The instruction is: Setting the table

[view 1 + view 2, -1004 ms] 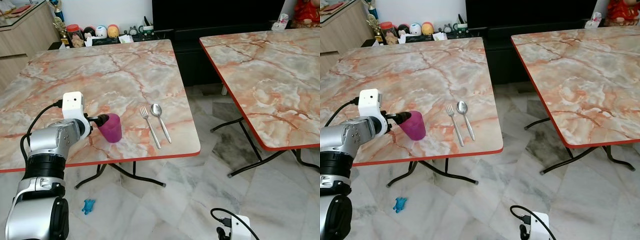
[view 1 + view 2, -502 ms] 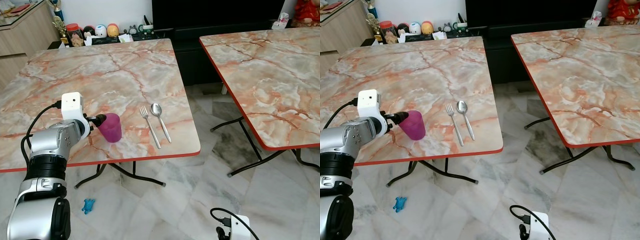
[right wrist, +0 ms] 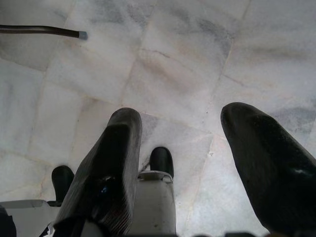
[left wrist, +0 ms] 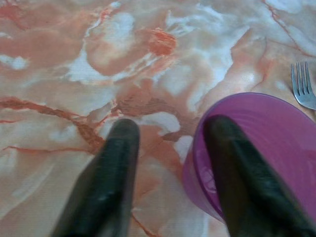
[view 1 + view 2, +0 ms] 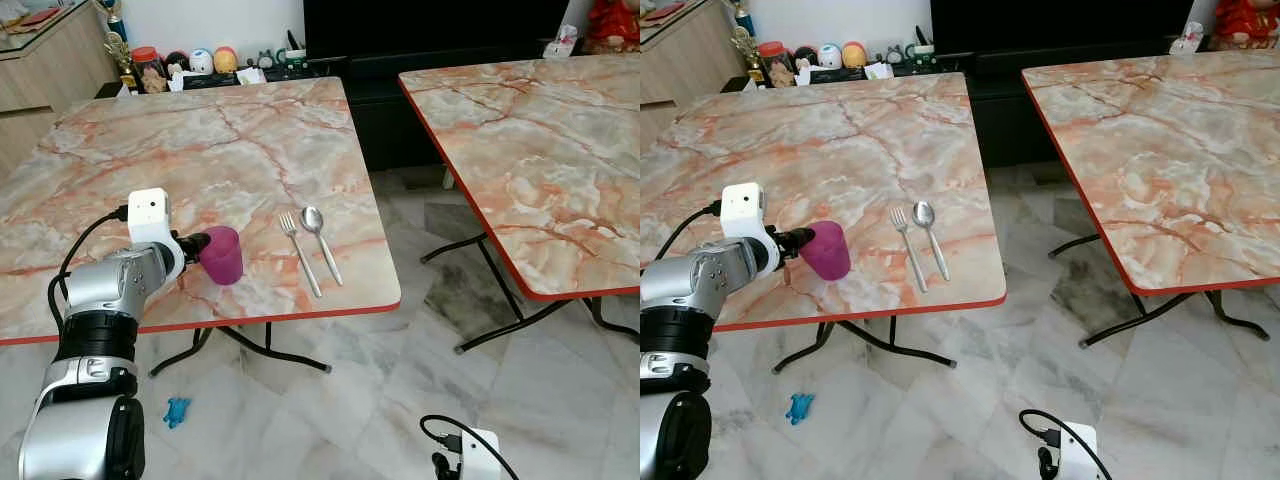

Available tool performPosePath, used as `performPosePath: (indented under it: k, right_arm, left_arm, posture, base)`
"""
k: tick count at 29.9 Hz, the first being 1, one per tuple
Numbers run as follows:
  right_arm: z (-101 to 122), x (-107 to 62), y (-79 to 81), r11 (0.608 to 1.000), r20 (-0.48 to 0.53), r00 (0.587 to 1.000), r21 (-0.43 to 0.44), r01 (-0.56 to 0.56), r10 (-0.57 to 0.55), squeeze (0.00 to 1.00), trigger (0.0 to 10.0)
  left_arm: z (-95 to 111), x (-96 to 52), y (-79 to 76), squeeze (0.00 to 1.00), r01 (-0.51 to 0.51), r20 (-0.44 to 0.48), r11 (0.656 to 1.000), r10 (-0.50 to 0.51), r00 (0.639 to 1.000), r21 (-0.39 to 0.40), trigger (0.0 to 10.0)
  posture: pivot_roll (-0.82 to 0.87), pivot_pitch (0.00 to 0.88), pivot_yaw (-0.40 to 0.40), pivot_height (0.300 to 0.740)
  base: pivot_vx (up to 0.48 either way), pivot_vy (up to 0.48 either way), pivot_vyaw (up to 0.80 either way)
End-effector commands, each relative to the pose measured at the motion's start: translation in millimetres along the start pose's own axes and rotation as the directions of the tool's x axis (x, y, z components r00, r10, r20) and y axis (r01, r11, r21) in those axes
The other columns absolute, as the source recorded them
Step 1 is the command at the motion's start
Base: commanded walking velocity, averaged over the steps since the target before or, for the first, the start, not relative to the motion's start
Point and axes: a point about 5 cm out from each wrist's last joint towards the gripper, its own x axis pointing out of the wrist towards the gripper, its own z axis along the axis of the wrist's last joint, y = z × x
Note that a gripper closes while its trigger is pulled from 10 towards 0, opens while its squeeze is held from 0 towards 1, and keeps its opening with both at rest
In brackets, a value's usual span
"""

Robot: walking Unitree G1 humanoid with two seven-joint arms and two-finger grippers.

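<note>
Fingers of the left gripper [image 4: 168,163] have let the cup go: they stand spread, one dipping inside the rim, the other out over bare tabletop, with a clear gap between that outer finger and the cup's wall. The pink cup [image 5: 221,255] stands on its base, much as it did a second ago. It sits near the front edge of the marble table [image 5: 200,150], left of the fork [image 5: 299,252] and spoon [image 5: 320,242], which lie side by side and have not shifted.

For the place setting that matters. The cup is roughly where it belongs beside the cutlery, and it is standing properly, but with a finger still inside it I'd judge the placement unfinished. If the arm draws back with that finger still hooked inside, it may drag the cup over or toward the red edge.

Right gripper [image 3: 197,163] hangs low by the floor tiles, fingers apart, holding nothing.
</note>
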Motion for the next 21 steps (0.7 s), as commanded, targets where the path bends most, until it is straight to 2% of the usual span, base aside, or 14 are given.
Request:
performPosePath:
  k: [1, 3, 21]
  right_arm:
    - [-0.8, -0.3, 2.4, 1.000, 0.000, 1.000, -0.008, -0.006, 0.006, 0.00, 10.0]
    - [-0.7, -0.2, 2.3, 1.000, -0.001, 1.000, -0.009, -0.005, 0.005, 0.00, 10.0]
    - [-1.4, -0.2, 2.6, 1.000, -0.007, 1.000, 0.003, -0.004, 0.004, 0.00, 10.0]
  left_arm:
    - [-8.3, 0.6, 6.6, 0.00, -0.021, -0.026, 1.000, 0.021, 0.999, -0.019, 4.4]
    - [-7.2, 0.6, 6.6, 0.00, -0.021, -0.020, 1.000, 0.021, 1.000, -0.020, 0.0]
    - [-5.4, -0.7, -0.2, 0.00, 0.008, -0.016, 1.000, -0.008, 1.000, -0.019, 0.0]
  posture:
    - [0.03, 0.040, 0.068, 0.740]
    - [0.03, 0.040, 0.068, 0.740]
    - [0.03, 0.042, 0.069, 0.740]
  base:
    - [0.000, 0.000, 0.00]
    - [0.000, 0.000, 0.00]
    - [0.000, 0.000, 0.00]
